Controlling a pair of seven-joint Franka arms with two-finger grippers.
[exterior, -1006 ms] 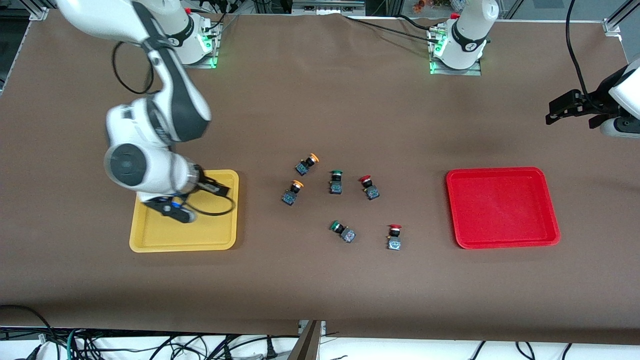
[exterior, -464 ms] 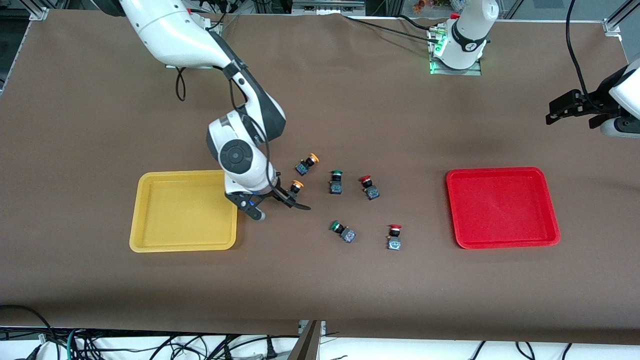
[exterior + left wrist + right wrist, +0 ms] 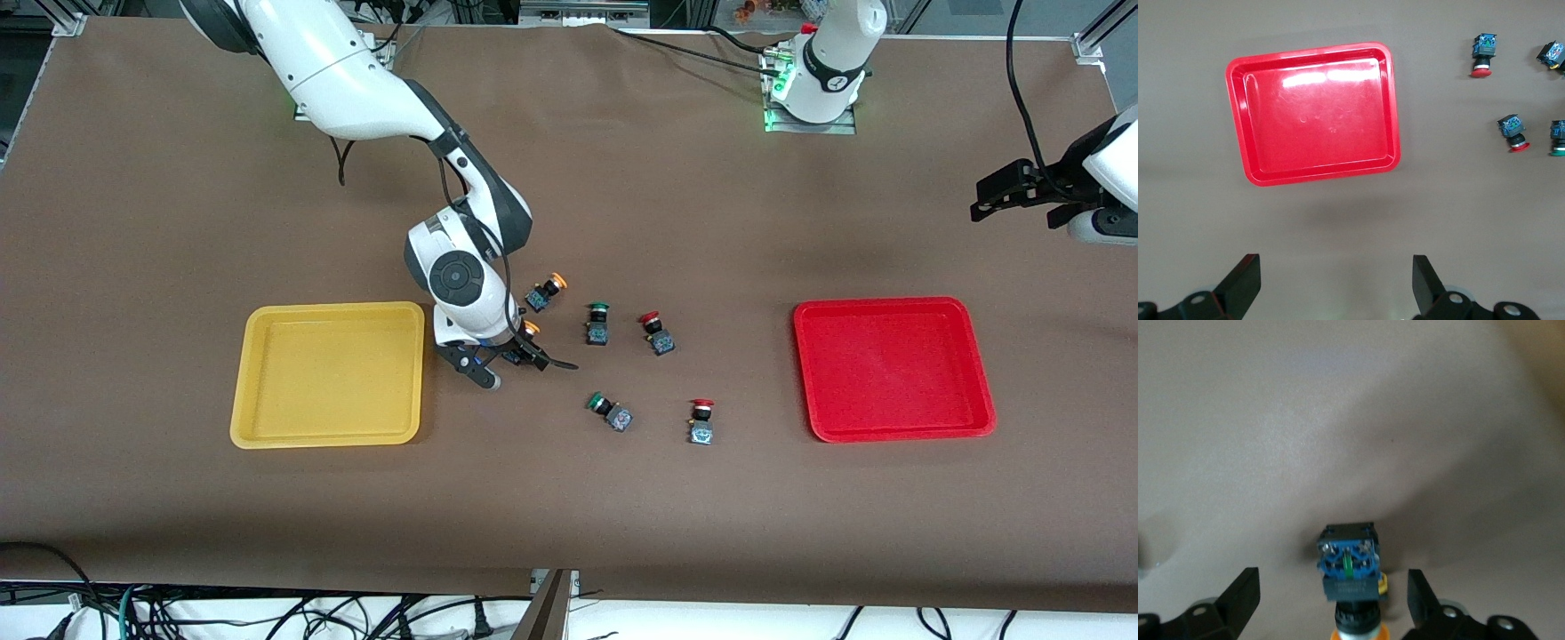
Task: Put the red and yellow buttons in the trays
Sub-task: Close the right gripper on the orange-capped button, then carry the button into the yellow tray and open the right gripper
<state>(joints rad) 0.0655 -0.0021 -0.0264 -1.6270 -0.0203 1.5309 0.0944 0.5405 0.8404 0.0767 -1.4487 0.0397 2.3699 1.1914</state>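
My right gripper (image 3: pixel 518 363) is open and low over the table, straddling an orange-yellow button (image 3: pixel 528 331) beside the yellow tray (image 3: pixel 267 391). In the right wrist view this button (image 3: pixel 1348 570) lies between my open fingers (image 3: pixel 1245 593), blue base pointing away; neither finger touches it. The second yellow button (image 3: pixel 544 292) lies slightly farther back. Two red buttons (image 3: pixel 656 332) (image 3: pixel 701 420) lie toward the red tray (image 3: pixel 893 369). My left gripper (image 3: pixel 1005 191) waits open and empty above the table at the left arm's end; its view shows the red tray (image 3: pixel 1315 113) and both red buttons (image 3: pixel 1483 53) (image 3: pixel 1513 131).
Two green-capped buttons (image 3: pixel 597 322) (image 3: pixel 609 410) lie among the others, one between the yellow and red buttons, one nearer the front camera. Both trays hold nothing. Brown table cover (image 3: pixel 569 498) spreads wide around the cluster.
My right arm has swung from over the yellow tray toward the middle and come down with its open gripper around the nearer yellow button. The left arm has not moved.
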